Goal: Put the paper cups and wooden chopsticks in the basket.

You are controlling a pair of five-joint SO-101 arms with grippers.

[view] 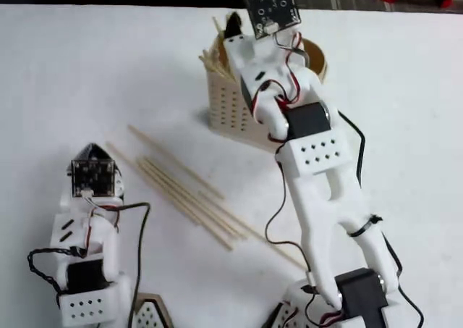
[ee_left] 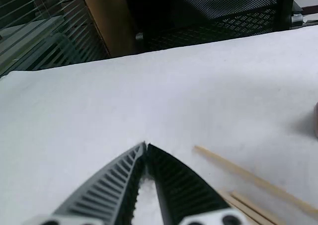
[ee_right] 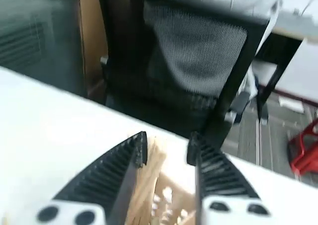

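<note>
The right claw [ee_right: 166, 145] hangs spread over the basket [view: 228, 114] near the desk's [view: 72, 74] far edge, a bundle of chopsticks [ee_right: 151, 170] standing inside. The left claw [ee_left: 147, 146], pressed together and empty, is over open desk. Loose wooden chopsticks [view: 192, 194] lie between the arms, some reaching under the right arm. A mesh chair [ee_right: 198, 51] stands beyond the edge.
</note>
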